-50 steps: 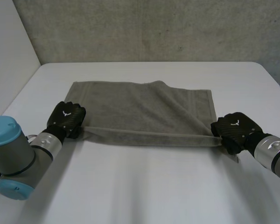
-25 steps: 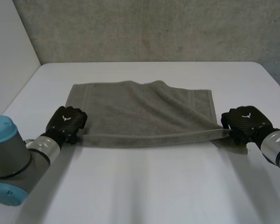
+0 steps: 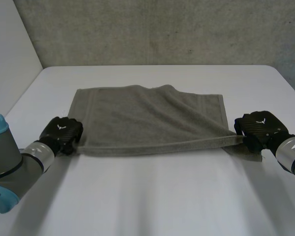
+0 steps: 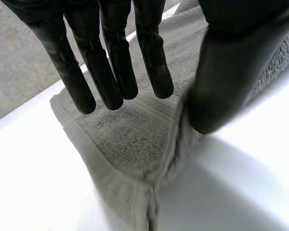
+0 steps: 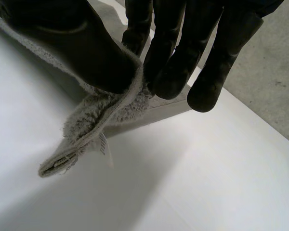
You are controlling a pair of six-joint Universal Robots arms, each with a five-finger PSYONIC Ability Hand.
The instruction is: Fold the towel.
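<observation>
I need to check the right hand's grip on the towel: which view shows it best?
The right wrist view: the right hand pinches the towel corner between thumb and fingers. The head view shows the hand's back; the left wrist view, the towel's other corner.

The towel [image 3: 147,118] lies on the table [image 3: 152,196], toward its far side. The left hand [image 3: 61,133] sits at the towel's near left corner. The right hand [image 3: 258,129] pinches the near right corner, raised off the table.
</observation>
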